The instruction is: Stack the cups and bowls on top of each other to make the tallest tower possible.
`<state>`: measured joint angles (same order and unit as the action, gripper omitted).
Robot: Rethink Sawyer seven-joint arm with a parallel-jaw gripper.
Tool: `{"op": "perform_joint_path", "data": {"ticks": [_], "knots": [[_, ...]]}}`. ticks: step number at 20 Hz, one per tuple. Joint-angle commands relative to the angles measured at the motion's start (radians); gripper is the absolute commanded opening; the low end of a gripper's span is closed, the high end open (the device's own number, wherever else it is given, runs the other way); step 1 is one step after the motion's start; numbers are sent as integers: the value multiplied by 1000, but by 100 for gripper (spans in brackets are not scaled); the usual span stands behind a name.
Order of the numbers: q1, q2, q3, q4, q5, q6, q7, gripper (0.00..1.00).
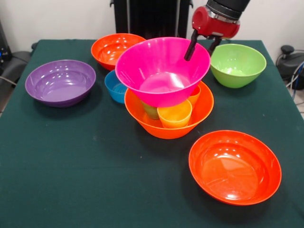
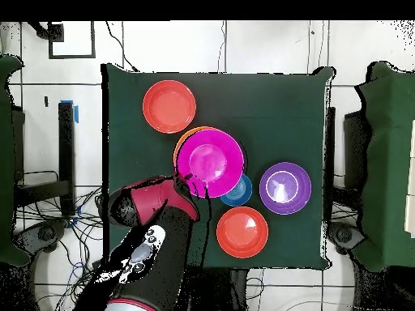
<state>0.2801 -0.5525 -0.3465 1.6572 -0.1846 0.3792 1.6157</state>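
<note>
The tower stands mid-table. Its base is the large light orange bowl [image 1: 164, 127] [image 2: 181, 144], which holds the yellow cup [image 1: 175, 115], the green cup [image 1: 150, 110] and the orange cup [image 1: 194, 94]. The large pink bowl [image 1: 159, 71] [image 2: 211, 159] rests upright on these cups. My gripper [image 1: 199, 53] [image 2: 189, 183] is open and straddles the pink bowl's far right rim. One finger [image 1: 190, 49] is inside the bowl, and the other is outside behind the rim.
A purple bowl [image 1: 61, 81] [image 2: 284, 188] sits at the left. A small blue bowl [image 1: 114, 87] [image 2: 241, 193] touches the tower. One red-orange bowl [image 1: 115, 48] [image 2: 241, 232] is behind and another [image 1: 234, 166] [image 2: 169, 106] is near right. A lime green bowl [image 1: 237, 64] is far right.
</note>
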Motion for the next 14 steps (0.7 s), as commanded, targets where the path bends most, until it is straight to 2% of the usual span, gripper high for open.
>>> {"op": "perform_joint_path", "data": {"ticks": [1, 9, 14], "knots": [[5, 6, 122, 4, 53, 92, 149, 100], [15, 12, 127, 21, 80, 90, 153, 100], [91, 9, 43, -15, 62, 116, 178, 100]]}}
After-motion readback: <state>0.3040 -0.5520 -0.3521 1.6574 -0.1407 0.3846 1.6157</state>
